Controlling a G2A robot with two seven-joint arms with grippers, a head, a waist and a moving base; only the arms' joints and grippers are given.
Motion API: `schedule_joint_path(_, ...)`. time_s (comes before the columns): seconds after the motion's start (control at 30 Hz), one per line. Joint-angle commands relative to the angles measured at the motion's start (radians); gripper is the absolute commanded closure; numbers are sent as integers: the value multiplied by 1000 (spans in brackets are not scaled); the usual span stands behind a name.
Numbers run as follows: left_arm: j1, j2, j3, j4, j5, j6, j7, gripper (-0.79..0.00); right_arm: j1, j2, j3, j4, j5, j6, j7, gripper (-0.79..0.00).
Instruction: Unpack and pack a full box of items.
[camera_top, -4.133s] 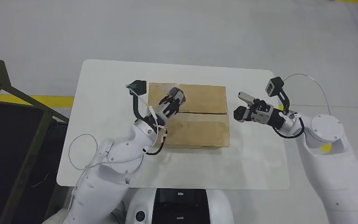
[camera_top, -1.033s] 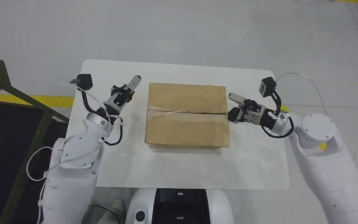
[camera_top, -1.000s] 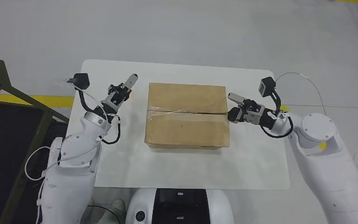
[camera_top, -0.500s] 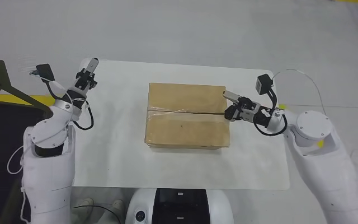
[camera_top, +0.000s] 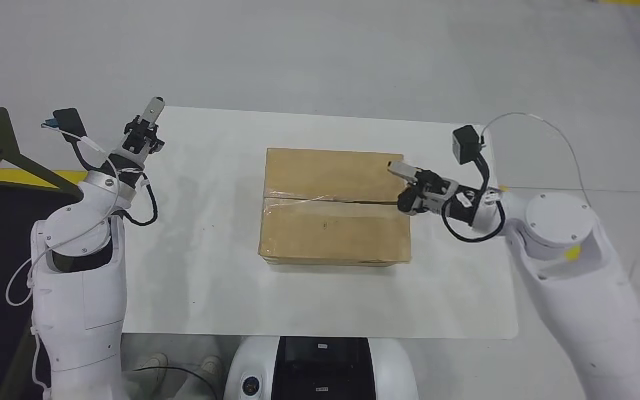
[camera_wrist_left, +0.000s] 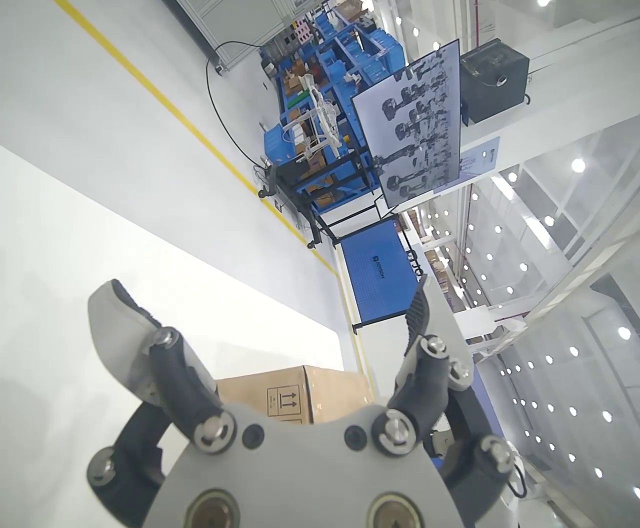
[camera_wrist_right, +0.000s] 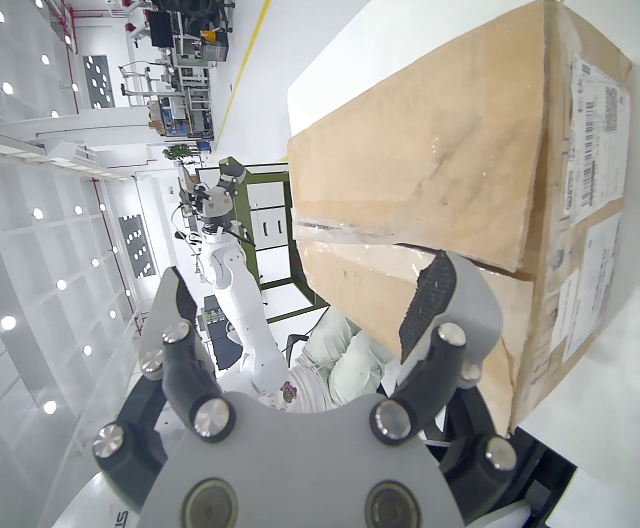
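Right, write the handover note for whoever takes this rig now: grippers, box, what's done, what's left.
Left gripper: open, empty, over the far left corner of the white table, well apart from the brown cardboard box.
Right gripper: open, empty, at the box's right edge, by the centre seam.
Box: mid-table, flaps down; the clear tape along the seam looks wrinkled and loose.
Done: nothing unpacked yet.
Left: open the flaps, unpack, repack.

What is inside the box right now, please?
Nothing inside can be seen. The box is closed, with clear tape running along the middle of its top. Whatever it holds is hidden by the cardboard.
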Motion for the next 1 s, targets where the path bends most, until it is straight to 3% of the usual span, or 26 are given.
schedule_joint_path(0.0, 0, 0, 0, 0, 0, 0, 0, -785, 16, -1, -16, -7, -12, 30, -2, -785)
schedule_joint_path(0.33, 0, 0, 0, 0, 0, 0, 0, -785, 119, -17, -123, 5, -53, 170, -28, -785)
schedule_joint_path(0.97, 0, 0, 0, 0, 0, 0, 0, -785, 240, -30, -213, 64, -125, 362, -80, -785)
